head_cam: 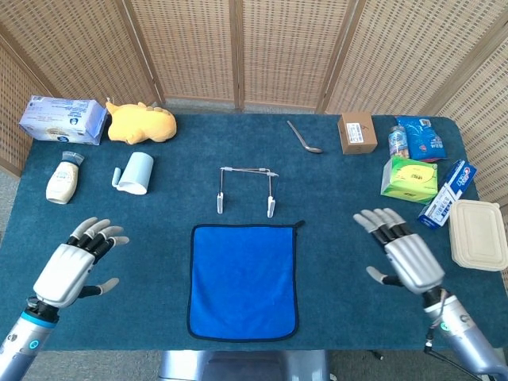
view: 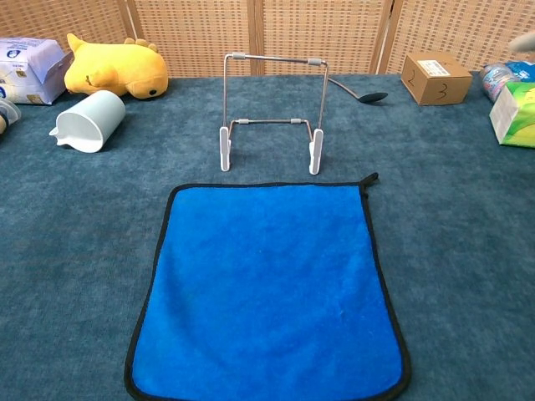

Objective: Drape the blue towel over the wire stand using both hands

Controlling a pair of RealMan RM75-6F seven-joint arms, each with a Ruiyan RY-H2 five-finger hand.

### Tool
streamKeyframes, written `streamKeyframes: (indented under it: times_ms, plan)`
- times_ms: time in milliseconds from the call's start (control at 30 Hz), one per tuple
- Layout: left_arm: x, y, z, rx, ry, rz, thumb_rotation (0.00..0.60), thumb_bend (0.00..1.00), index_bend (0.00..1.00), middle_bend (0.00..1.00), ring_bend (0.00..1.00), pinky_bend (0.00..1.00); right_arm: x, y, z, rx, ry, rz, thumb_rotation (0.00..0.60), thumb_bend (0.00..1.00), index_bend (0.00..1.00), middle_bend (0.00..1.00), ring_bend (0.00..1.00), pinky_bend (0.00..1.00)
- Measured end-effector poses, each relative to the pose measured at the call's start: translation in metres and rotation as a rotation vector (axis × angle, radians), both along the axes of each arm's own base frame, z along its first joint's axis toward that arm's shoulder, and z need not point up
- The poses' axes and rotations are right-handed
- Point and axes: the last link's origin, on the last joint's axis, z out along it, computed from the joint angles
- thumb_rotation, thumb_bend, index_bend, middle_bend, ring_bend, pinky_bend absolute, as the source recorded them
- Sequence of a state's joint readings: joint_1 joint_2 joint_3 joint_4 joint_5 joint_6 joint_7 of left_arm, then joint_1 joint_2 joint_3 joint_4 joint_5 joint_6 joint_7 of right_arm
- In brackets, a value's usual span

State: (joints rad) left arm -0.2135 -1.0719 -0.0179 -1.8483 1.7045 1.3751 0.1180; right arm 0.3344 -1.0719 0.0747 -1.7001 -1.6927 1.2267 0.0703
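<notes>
The blue towel (head_cam: 243,281) lies flat on the surface (head_cam: 333,198), spread out in front of me, its small hanging loop at the far right corner. Just beyond its far edge the wire stand (head_cam: 245,189) stands upright on its two white feet, apart from the cloth and bare. My left hand (head_cam: 73,266) hovers above the surface well to the left of the towel, fingers spread and holding nothing. My right hand (head_cam: 402,252) hovers on the other side, well to the right of the towel, likewise splayed with nothing in it. Along the far left sit a tissue pack (head_cam: 62,119), a yellow plush toy (head_cam: 140,122), a tipped-over cup (head_cam: 135,172) and a squeeze bottle (head_cam: 63,178). Toward the far right lie a spoon (head_cam: 303,136), a cardboard box (head_cam: 356,132) and a green box (head_cam: 409,178)
</notes>
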Motion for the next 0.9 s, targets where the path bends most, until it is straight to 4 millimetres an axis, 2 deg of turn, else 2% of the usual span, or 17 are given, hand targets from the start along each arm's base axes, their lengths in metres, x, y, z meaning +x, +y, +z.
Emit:
streamKeyframes:
  times_ms: [300, 467, 633, 900]
  plan:
    - [0.001, -0.008, 0.011, 0.032, -0.041, 0.010, 0.600, 0.23, 0.28, 0.24, 0.16, 0.11, 0.018, -0.002, -0.041, 0.097, 0.026, 0.097, 0.600, 0.24, 0.08, 0.10, 0.04, 0.05]
    - [-0.003, -0.011, 0.010, 0.028, -0.049, 0.025, 0.600, 0.23, 0.28, 0.25, 0.17, 0.11, 0.034, -0.007, -0.070, 0.147, 0.027, 0.158, 0.600, 0.24, 0.12, 0.12, 0.04, 0.05]
    - [-0.009, -0.014, 0.007, 0.025, -0.054, 0.048, 0.600, 0.23, 0.28, 0.25, 0.17, 0.11, 0.047, -0.014, -0.096, 0.174, 0.035, 0.216, 0.600, 0.24, 0.08, 0.13, 0.04, 0.05]
    - [-0.013, -0.016, 0.005, 0.023, -0.058, 0.064, 0.600, 0.23, 0.29, 0.25, 0.17, 0.11, 0.052, -0.026, -0.120, 0.169, 0.077, 0.263, 0.600, 0.24, 0.07, 0.13, 0.04, 0.05]
